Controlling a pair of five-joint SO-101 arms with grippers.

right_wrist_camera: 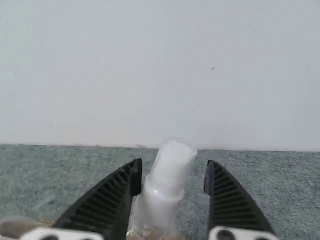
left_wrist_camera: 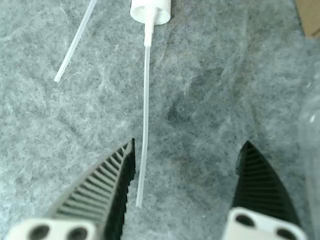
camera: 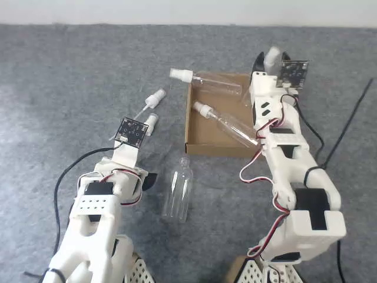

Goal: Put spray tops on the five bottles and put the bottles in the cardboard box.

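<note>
My left gripper point(left_wrist_camera: 189, 145) is open low over the grey carpet, its fingers either side of the thin dip tube of a loose white spray top point(left_wrist_camera: 150, 10). In the high view two loose spray tops point(camera: 156, 98) point(camera: 151, 122) lie left of the cardboard box point(camera: 200, 144). A capless clear bottle point(camera: 178, 188) lies in front of the box. Two bottles with spray tops point(camera: 212, 82) point(camera: 227, 124) rest in the box. At the box's far right corner my right gripper point(right_wrist_camera: 173, 162) is shut on a capped bottle point(right_wrist_camera: 167, 175), cap pointing at the wall.
The box stands mid-table between the arms, with a white wall behind the carpet's far edge. A second dip tube point(left_wrist_camera: 75, 42) lies beside the first. The clear bottle's edge point(left_wrist_camera: 312, 150) is close to my left gripper. Cables trail beside both arm bases.
</note>
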